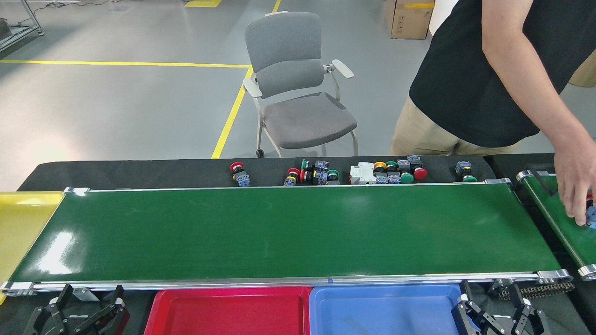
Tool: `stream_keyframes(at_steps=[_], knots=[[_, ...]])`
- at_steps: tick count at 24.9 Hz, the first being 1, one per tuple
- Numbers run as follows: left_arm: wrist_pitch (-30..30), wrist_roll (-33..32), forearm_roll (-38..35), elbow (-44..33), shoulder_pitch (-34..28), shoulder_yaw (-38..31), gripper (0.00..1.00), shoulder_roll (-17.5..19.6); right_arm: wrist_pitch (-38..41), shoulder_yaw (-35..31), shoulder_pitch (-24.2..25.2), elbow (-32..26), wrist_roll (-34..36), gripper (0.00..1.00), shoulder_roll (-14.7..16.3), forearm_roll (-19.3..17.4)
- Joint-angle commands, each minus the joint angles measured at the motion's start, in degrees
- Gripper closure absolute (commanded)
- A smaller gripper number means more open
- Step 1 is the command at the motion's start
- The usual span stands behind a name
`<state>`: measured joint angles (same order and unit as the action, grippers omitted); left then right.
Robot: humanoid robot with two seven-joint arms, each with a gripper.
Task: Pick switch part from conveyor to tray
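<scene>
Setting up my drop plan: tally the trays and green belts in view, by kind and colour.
Red tray: 1
Blue tray: 1
Yellow tray: 1
Long green conveyor: 1
Shorter angled green belt: 1
Total: 5

Floor (116, 107): smooth grey, glossy, with soft light glare. Yellow floor lines (231, 116): one runs across the far floor, another runs toward the table. Office chair (298, 79): grey upholstered seat and back, pale armrests, castors, facing the table. Cardboard box (409, 18): upper right, on the floor. Metal frame (21, 28): upper left corner, partly cut off.
</scene>
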<state>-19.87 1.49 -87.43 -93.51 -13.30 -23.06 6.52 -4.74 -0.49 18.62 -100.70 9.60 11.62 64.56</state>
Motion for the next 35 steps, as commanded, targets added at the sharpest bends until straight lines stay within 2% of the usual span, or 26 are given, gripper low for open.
stream_keyframes(at_steps=[1,18,23,35], knots=[[0.18,0.45,0.24,-0.71,0.12,-0.32,0.0,0.16,0.17,-0.39,-0.69,-0.73,-0.81,0.0,-0.02,0.12],[0.1,0.8,0.24,-0.71,1.26,-0.14,0.0,-0.02,2.81,-0.39,-1.83,-0.73,-1.07,0.0,0.16,0.21],[0.1,0.8,0.59,-0.62,1.88,0.03,0.0,-0.02,2.19,-0.39,-1.92,-0.73,-1.25,0.01,-1.86,0.3],[-0.08,0.8,2.26,-0.53,2.14,-0.06,0.0,0.24,2.19,-0.39,-1.92,-0.73,-2.48,0.01,-2.04,1.88]])
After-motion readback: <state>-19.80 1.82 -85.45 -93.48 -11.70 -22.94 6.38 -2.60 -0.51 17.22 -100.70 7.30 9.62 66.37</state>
